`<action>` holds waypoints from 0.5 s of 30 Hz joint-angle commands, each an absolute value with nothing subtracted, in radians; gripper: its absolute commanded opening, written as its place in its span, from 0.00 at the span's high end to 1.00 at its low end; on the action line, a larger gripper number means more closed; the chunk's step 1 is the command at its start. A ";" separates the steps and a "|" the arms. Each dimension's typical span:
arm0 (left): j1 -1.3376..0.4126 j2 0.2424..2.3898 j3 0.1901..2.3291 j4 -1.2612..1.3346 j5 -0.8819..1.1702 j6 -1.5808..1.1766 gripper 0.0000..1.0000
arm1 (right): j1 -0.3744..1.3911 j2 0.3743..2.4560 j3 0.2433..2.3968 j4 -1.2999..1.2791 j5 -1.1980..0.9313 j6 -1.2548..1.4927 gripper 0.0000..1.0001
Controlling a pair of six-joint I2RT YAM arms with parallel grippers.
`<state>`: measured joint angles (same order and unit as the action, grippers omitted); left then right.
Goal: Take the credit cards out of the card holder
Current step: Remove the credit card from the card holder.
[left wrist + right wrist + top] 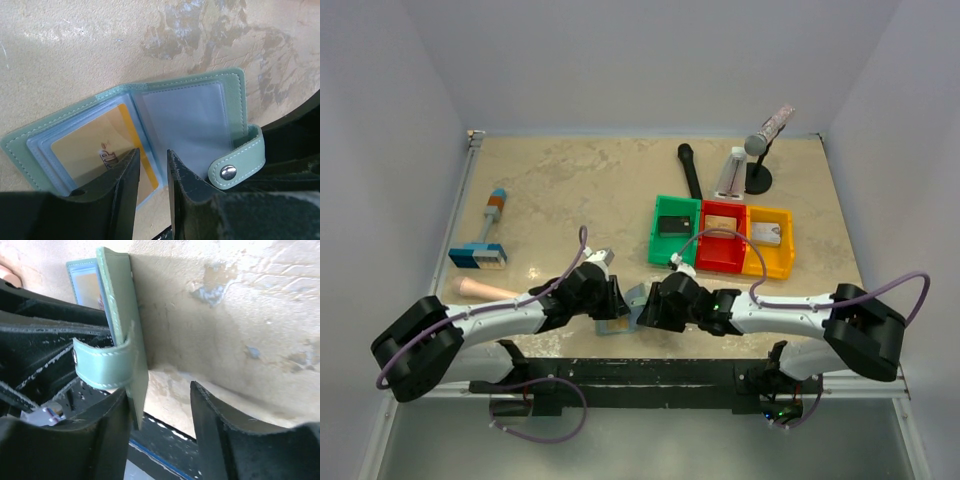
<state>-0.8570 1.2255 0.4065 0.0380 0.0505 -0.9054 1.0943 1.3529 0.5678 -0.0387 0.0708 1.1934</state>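
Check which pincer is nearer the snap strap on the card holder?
Right. The right pincer has one finger right beside the snap strap. The left pincer sits over the card holder at its centre fold, short of the strap.

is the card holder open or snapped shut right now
Open. In the left wrist view the card holder lies spread, both clear-sleeve panels exposed, its snap strap hanging loose, and a yellow card still sits in the left sleeve.
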 commanded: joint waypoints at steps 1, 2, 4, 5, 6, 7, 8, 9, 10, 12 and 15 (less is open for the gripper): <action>-0.867 1.261 0.416 -0.040 -0.023 -0.870 0.67 | 1.109 1.299 0.615 -0.156 0.164 1.126 0.41; -0.868 1.264 0.417 -0.041 -0.028 -0.870 0.67 | 1.111 1.295 0.624 -0.179 0.176 1.115 0.40; -0.871 1.272 0.425 -0.052 -0.034 -0.862 0.67 | 1.114 1.289 0.652 -0.230 0.204 1.086 0.37; -0.874 1.276 0.429 -0.057 -0.040 -0.861 0.67 | 1.114 1.290 0.670 -0.256 0.216 1.071 0.36; -0.877 1.278 0.434 -0.061 -0.040 -0.858 0.67 | 1.114 1.295 0.686 -0.279 0.227 1.059 0.36; -0.879 1.278 0.434 -0.066 -0.044 -0.854 0.67 | 1.114 1.299 0.699 -0.294 0.236 1.051 0.36; -0.880 1.278 0.437 -0.069 -0.048 -0.853 0.67 | 1.114 1.305 0.707 -0.301 0.241 1.046 0.36; -0.882 1.278 0.437 -0.072 -0.049 -0.850 0.67 | 1.114 1.307 0.712 -0.302 0.244 1.046 0.35; -0.885 1.276 0.440 -0.075 -0.052 -0.848 0.67 | 1.114 1.310 0.718 -0.301 0.244 1.046 0.35; -0.888 1.278 0.440 -0.080 -0.057 -0.845 0.67 | 1.114 1.325 0.733 -0.305 0.239 1.046 0.35; -0.891 1.281 0.437 -0.083 -0.061 -0.839 0.67 | 1.112 1.336 0.767 -0.316 0.259 1.040 0.35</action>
<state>-0.8848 1.2568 0.4408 0.0139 -0.0036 -0.8925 1.1080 1.3243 0.7021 -0.2764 0.1967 1.0641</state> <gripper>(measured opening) 0.328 0.648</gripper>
